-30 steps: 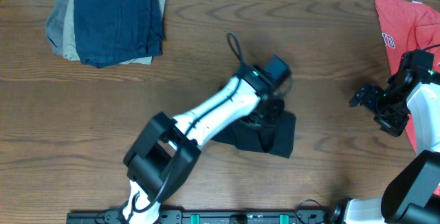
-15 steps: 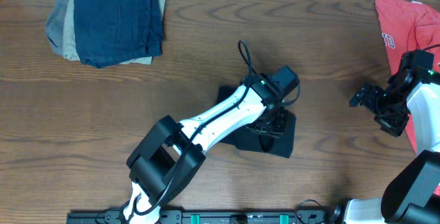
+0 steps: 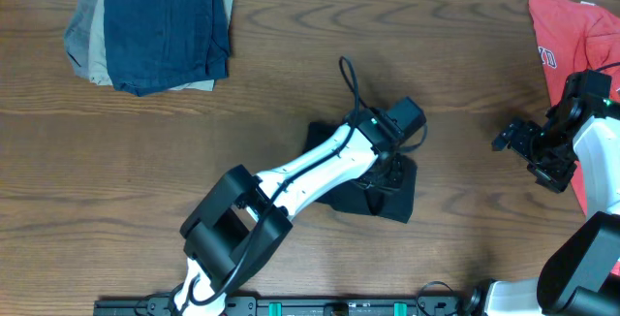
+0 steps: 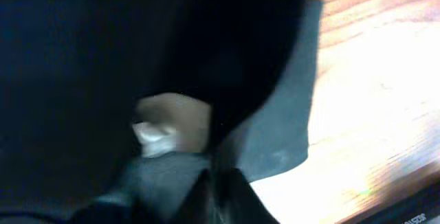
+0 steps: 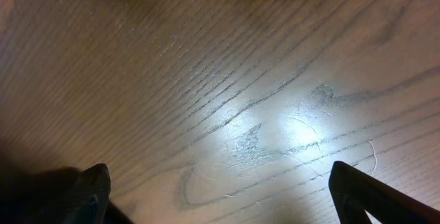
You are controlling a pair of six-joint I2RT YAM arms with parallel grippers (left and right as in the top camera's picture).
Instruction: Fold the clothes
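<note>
**Black shirt, folded small, lies under the left arm at mid-table**

The black T-shirt (image 3: pixel 395 200), folded into a compact dark packet, lies at the centre of the table (image 3: pixel 291 74). Your left gripper (image 3: pixel 381 173) is low over its upper part. In the left wrist view, black cloth fills the left and middle of the frame, so you cannot tell whether those fingers are pinched on a layer or only pressing on it. Your right gripper (image 3: pixel 506 140) hovers well apart to the right over bare wood, its fingers (image 5: pixel 93 186) spread wide with nothing between them. The coral-red T-shirt (image 3: pixel 567 25) lies at the far right corner, and the stack of navy, tan and grey garments (image 3: pixel 160 30) at the far left.

Expect the shirt to be light, limp and in no way fragile. Lifted from a single point it would likely sag and fall open, and its layers may slip over one another. Take it at an edge or corner and pinch every layer together. Better, hold two corners with both grippers. The smooth wood should let it slide.
</note>
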